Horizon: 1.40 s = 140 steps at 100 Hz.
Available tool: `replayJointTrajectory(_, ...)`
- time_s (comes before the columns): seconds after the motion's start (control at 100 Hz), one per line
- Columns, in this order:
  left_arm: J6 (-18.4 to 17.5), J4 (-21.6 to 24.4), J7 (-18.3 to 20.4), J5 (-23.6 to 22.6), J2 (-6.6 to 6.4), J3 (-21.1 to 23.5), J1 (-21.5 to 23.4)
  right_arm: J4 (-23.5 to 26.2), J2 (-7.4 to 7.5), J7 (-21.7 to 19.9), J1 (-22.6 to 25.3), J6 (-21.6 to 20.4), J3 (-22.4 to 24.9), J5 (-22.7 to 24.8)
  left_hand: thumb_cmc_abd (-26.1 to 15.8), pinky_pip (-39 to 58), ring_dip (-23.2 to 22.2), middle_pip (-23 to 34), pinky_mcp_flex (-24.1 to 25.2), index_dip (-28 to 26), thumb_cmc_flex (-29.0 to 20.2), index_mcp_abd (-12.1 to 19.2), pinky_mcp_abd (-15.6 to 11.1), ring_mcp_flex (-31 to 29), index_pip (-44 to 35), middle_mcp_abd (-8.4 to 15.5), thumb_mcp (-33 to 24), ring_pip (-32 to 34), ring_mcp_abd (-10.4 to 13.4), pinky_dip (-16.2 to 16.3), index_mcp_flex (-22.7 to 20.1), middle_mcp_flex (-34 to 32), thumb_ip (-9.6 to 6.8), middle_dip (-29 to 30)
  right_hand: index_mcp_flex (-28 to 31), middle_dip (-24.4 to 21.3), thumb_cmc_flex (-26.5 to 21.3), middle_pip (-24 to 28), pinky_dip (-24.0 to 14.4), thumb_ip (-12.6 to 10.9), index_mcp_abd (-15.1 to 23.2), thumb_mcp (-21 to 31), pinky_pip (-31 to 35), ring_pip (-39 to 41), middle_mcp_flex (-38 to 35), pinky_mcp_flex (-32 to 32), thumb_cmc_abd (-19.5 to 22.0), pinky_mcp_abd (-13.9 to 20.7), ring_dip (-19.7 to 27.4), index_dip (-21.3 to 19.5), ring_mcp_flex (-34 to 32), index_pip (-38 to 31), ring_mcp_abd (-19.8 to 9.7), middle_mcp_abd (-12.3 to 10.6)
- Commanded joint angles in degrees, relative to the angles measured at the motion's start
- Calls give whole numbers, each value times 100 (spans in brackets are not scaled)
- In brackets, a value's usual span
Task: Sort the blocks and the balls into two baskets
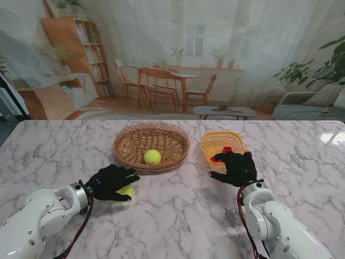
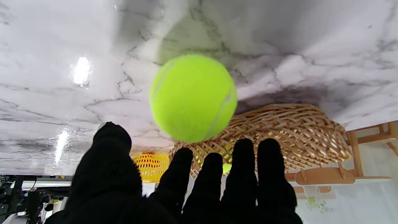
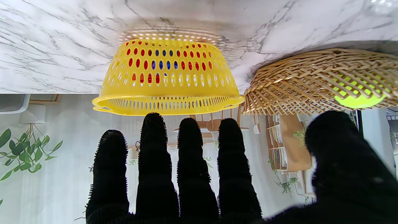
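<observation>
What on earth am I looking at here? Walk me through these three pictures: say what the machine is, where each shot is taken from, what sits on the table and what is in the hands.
This is a two-armed robot with black-gloved five-finger hands. The wide picture looks down from its stand onto a marble table. The other two come from cameras on the wrists and appear upside down, so the table shows at the top.

On the table stand a wicker basket holding one tennis ball, and to its right a yellow plastic basket with red and blue blocks inside.

The left hand is over a second tennis ball; its wrist view shows that ball ahead of spread fingers, not gripped. The right hand is open beside the yellow basket, holding nothing.
</observation>
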<state>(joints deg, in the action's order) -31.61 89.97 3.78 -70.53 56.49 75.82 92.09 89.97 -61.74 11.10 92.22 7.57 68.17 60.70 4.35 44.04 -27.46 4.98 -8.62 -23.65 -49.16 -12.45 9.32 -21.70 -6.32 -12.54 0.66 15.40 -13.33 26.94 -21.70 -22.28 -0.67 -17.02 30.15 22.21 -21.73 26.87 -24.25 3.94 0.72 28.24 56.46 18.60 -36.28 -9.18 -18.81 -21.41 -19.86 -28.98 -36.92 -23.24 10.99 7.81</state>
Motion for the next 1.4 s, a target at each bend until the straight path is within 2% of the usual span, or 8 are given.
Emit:
replayJointTrajectory(0.0,73,-85,125,-21,2,-67,-23,6,-6,-3,32,1,12,3,16,-136,46,-146,87,50,88,-84,57,7,81,-102,35,-153,-127,48,172,-33,68,52,-93,2,-110,21,-43,-116,-83,-93,-99,-235,175,116,218,-99,2,-106,239,37,-13,92)
replayJointTrajectory(0.1,118,-125,107,-186,-23,-158,-64,13,-6,-4,41,2,19,1,27,-129,51,-153,76,54,103,-81,52,5,79,-99,45,-146,-136,54,190,5,70,47,-82,0,-110,17,-44,-116,-77,-100,-101,-237,175,117,221,-101,2,-107,243,35,-12,107)
replayJointTrajectory(0.6,430,-513,276,-79,-47,-582,-361,12,-6,-53,31,-24,16,-46,81,-41,16,-173,12,81,36,-160,-73,-26,99,-100,26,-40,-79,94,310,124,57,21,-114,-3,-202,7,-32,-107,-91,-181,-143,-241,161,151,374,-116,0,-103,228,54,-2,104)
replayJointTrajectory(0.75,517,-631,414,83,-45,-726,-461,21,-9,-69,33,-23,13,-71,361,97,-166,293,-98,-59,-27,-254,-193,-129,-86,-78,13,163,-4,54,169,46,36,-544,-119,-2,-217,9,-30,-110,-96,-198,-150,-241,154,156,392,-113,-2,-102,227,58,1,100)
replayJointTrajectory(0.92,572,-720,382,44,-56,-852,-542,21,-11,-67,32,-20,10,-84,830,637,-942,1133,-521,-200,-606,-289,-326,-580,-197,16,-173,853,203,142,155,123,-103,-1286,-133,-1,-228,8,-28,-113,-100,-210,-156,-241,155,157,401,-118,-3,-101,222,64,-7,98)
replayJointTrajectory(1.09,622,-723,439,68,-56,-902,-560,21,-13,-62,33,-19,10,-96,806,1415,-1853,1704,-1265,-280,-1345,-271,-566,-1293,-364,86,-614,1561,532,439,127,-15,-222,-1516,-155,1,-234,12,-27,-116,-112,-218,-161,-242,159,160,403,-115,-5,-100,226,70,-3,94)
replayJointTrajectory(1.3,568,-630,536,148,-48,-833,-532,22,-16,-55,36,-19,13,-107,691,1734,-2116,2051,-1915,-616,-1704,-187,-821,-1833,-1041,191,-968,1710,649,448,43,-370,-236,-1611,-159,2,-231,14,-26,-118,-107,-221,-166,-243,166,164,404,-117,-5,-102,234,70,4,100)
replayJointTrajectory(1.39,515,-508,564,146,-39,-728,-489,22,-17,-54,36,-13,13,-112,675,1765,-2138,2114,-2024,-696,-1752,-163,-823,-1940,-1253,196,-1021,1728,663,437,4,-463,-229,-1636,-164,3,-229,19,-26,-118,-115,-222,-168,-241,160,163,403,-117,-6,-102,233,71,2,100)
